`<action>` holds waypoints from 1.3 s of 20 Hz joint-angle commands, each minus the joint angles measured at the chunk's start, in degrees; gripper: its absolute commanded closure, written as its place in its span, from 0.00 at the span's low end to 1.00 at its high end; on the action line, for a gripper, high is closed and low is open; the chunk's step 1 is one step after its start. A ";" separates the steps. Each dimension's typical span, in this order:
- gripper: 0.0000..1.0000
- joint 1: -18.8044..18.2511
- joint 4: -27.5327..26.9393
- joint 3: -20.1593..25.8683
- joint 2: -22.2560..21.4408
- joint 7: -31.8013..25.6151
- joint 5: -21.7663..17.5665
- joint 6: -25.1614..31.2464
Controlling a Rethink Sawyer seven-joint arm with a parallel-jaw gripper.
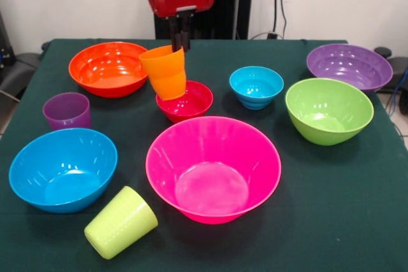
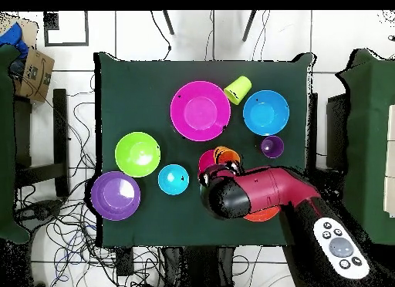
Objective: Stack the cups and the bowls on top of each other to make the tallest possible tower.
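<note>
My gripper [image 1: 180, 41] is shut on the rim of the ridged orange cup [image 1: 166, 71], which hangs tilted with its base at the left rim of the small red bowl [image 1: 192, 103]. In the overhead view the cup [image 2: 226, 154] and red bowl [image 2: 207, 160] peek out from under the arm. The purple cup [image 1: 67, 111] stands upright at the left. The lime green cup [image 1: 121, 222] lies on its side at the front. The big pink bowl [image 1: 213, 167] and wide orange bowl [image 1: 108, 68] stand apart. No pile of nested bowls shows.
A big blue bowl [image 1: 62, 169] sits front left, a lime green bowl [image 1: 328, 111] and a purple bowl [image 1: 349, 67] at the right, and a small light blue bowl [image 1: 256, 86] right of the red one. All sit on the dark green table [image 1: 319, 221].
</note>
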 commanded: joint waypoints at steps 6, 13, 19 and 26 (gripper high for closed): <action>1.00 7.72 1.05 -1.34 0.83 4.73 4.84 8.17; 1.00 11.38 -2.54 -2.31 0.96 4.02 7.38 12.53; 1.00 12.51 -4.83 -2.41 0.99 2.76 9.57 17.07; 1.00 12.17 -6.43 -1.82 0.85 1.69 11.19 20.36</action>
